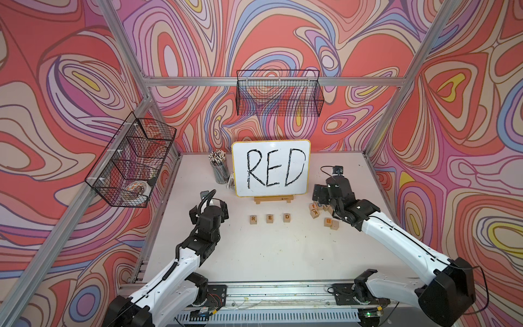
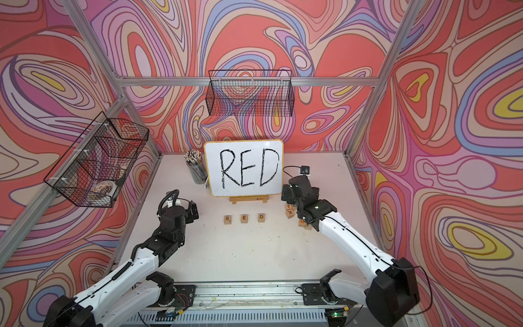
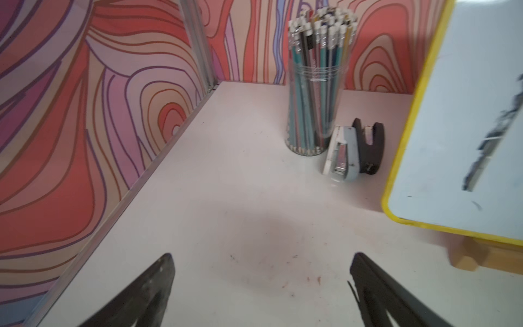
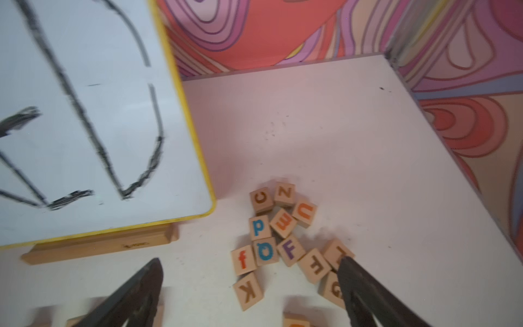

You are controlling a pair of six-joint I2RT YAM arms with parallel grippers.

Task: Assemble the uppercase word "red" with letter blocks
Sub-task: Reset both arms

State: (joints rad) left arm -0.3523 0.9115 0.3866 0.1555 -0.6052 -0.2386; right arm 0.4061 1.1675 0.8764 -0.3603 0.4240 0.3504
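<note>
Now: RED row set out, both grippers empty

Both arms reach forward, elbows bent and wrists tipped down toward the tabletop [image 1: 254,254]. The left gripper [image 3: 263,257] has its jaws spread wide with nothing between them. The right gripper [image 4: 250,262] is likewise spread and empty, above a heap of at least twelve spare letter cubes [image 4: 283,223]. Three letter blocks [image 2: 244,218], the R block [image 1: 253,219], E block [image 1: 270,218] and D block [image 1: 287,217], stand in one spaced row between the grippers, apart from both. Each is a pale wood cube showing a dark capital. One whiteboard [image 1: 271,167] stands beyond the row.
</note>
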